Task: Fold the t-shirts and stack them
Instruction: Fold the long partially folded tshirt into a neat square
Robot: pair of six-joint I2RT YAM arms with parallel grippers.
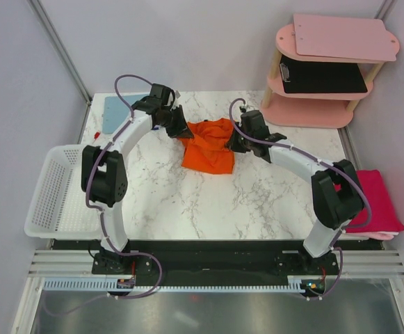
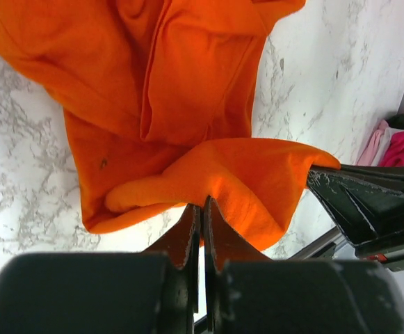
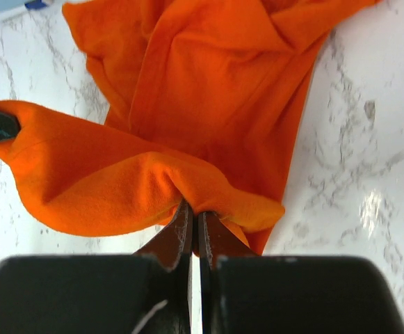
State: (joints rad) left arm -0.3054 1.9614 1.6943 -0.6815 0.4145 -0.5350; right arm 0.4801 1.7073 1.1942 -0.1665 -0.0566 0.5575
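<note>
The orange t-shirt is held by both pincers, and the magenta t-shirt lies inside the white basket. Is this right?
No. The magenta t-shirt lies at the right edge of the table, not inside the white basket; the top external view shows it. The rest holds: the left pincer and the right pincer are shut on the orange t-shirt.

The crumpled t-shirt (image 1: 208, 147) lies on the table (image 1: 188, 202), behind its middle, between the left gripper (image 1: 182, 131) and the right gripper (image 1: 233, 142). A basket (image 1: 49, 202) sits at the table's left edge, with a clipboard (image 1: 116, 108) in the far left corner. A second t-shirt (image 1: 382, 202) lies at the right edge, and a shelf (image 1: 306, 111) stands behind the far right corner.
</note>
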